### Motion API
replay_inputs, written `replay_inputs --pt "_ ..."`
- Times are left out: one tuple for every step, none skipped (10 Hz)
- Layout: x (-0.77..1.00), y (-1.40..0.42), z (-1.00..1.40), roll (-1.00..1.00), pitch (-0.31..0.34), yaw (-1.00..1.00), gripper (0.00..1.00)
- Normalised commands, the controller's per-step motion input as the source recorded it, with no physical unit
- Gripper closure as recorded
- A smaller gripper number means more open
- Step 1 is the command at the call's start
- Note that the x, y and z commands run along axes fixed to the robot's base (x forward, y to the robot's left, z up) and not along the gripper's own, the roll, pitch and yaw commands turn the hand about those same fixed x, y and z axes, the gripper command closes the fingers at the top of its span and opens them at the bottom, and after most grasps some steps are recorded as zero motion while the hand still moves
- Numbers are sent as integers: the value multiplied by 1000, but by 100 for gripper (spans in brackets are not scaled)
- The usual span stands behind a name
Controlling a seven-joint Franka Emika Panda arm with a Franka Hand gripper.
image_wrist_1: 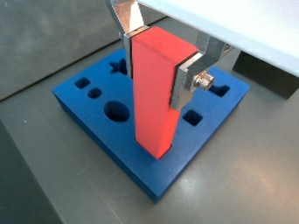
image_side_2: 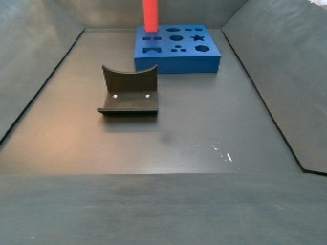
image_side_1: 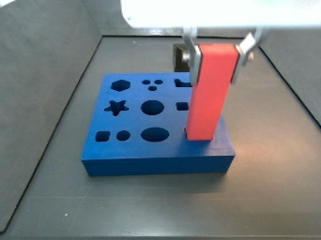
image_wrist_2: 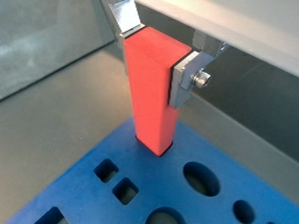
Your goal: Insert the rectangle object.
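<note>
The rectangle object, a long red-coral bar [image_wrist_1: 156,96], stands upright with its lower end on or in the blue block [image_wrist_1: 105,131] near one edge; its tip's depth in the hole cannot be told. My gripper [image_wrist_1: 158,54] is shut on the bar's upper end, with silver fingers [image_wrist_1: 187,83] on two opposite faces. Both wrist views show the bar [image_wrist_2: 152,87] over the blue block [image_wrist_2: 140,188]. In a side view the bar [image_side_1: 209,89] rises from the block [image_side_1: 145,131] under the gripper [image_side_1: 220,47]. In a side view only the bar's lower part [image_side_2: 149,14] shows above the block [image_side_2: 179,48].
The blue block carries several shaped holes: a star [image_side_1: 118,107], round ones [image_side_1: 152,108] and square ones. A dark fixture [image_side_2: 128,93] stands on the grey floor in front of the block. Grey walls [image_side_2: 38,86] enclose the floor.
</note>
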Motion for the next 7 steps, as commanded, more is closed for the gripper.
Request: replay_inputs --pt "0 -29 -440 197 0 60 100" --pt "-51 -63 -429 139 0 0 100" --pt "-11 -83 -417 114 -16 0 100" --pt "0 -69 -411 104 -4 0 100" --pt "6 0 -394 34 0 0 100" --pt "29 0 -100 43 6 0 100" --pt "0 0 0 0 0 0 100"
